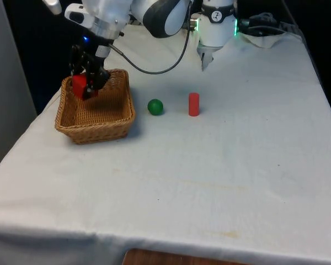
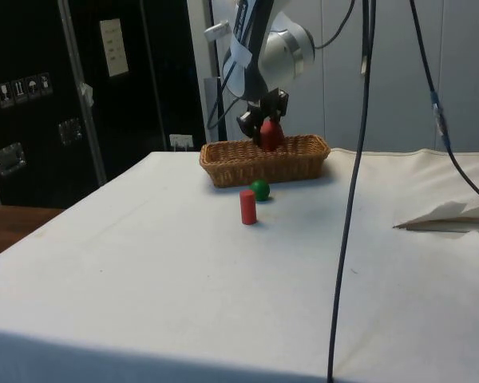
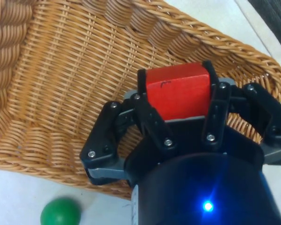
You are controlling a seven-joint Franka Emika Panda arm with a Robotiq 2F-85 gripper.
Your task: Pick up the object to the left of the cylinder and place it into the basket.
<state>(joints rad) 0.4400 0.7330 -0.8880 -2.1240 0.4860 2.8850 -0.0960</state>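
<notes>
Fingers [image 3: 178, 101] grasp the red block [image 3: 178, 91], its long axis crosswise, above the basket [image 1: 96, 130].

The basket [image 3: 75, 70] is rough woven wicker; the red block [image 3: 178, 91] looks matt (painted wood, seemingly); white cloth [image 1: 220, 165] covers the table.

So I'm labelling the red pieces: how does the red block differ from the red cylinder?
The red block has flat faces and square edges; the red cylinder is round and slim. The block is held in the tool over the basket; the cylinder stands upright on the cloth beside the green ball. Both are red.
</notes>
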